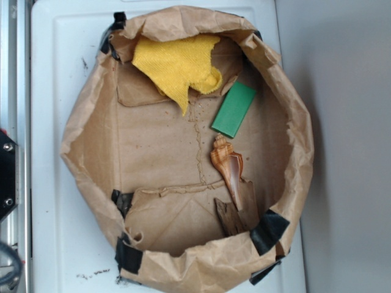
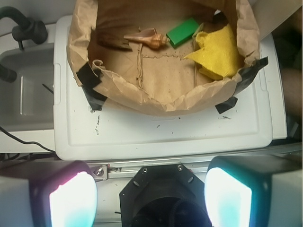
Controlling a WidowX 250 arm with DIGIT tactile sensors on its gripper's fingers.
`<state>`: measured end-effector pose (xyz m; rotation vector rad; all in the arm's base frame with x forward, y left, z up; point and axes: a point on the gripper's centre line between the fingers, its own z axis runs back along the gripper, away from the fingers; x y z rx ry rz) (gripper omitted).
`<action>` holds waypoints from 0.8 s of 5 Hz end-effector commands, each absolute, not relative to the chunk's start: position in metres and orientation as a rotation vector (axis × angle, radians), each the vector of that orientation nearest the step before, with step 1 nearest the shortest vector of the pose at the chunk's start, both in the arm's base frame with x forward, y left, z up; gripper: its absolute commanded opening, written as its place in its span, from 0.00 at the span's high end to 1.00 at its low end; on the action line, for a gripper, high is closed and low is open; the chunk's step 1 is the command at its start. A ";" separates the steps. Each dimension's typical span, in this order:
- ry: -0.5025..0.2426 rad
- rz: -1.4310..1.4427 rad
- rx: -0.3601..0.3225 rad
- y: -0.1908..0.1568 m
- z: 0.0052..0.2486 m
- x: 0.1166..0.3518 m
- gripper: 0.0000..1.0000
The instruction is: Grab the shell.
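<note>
The shell (image 1: 227, 166) is a glossy orange-brown spiral conch lying in the right part of a brown paper bag's floor, its knobbly spire pointing up the exterior view and its tail down toward a dark wood chip (image 1: 230, 217). The wrist view shows the shell (image 2: 148, 39) far off near the top, between the wood chip (image 2: 114, 42) and a green block (image 2: 183, 31). My gripper (image 2: 150, 198) is open, its two pale pads wide apart at the bottom corners, well back from the bag over the robot's base. The exterior view does not show the gripper.
The paper bag (image 1: 85, 140) has tall crumpled walls held with black tape and sits on a white tray (image 1: 55, 73). A yellow cloth (image 1: 180, 64) lies at its far side beside the green block (image 1: 233, 110). A black hose (image 2: 21, 26) hangs at the wrist view's left.
</note>
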<state>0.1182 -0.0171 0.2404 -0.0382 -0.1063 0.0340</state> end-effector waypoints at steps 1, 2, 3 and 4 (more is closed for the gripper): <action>-0.141 0.079 -0.085 -0.009 0.246 0.208 0.00; -0.145 0.133 -0.115 0.001 0.242 0.240 0.00; -0.219 0.383 -0.186 0.013 0.241 0.260 0.00; -0.182 0.648 -0.249 0.017 0.237 0.271 0.00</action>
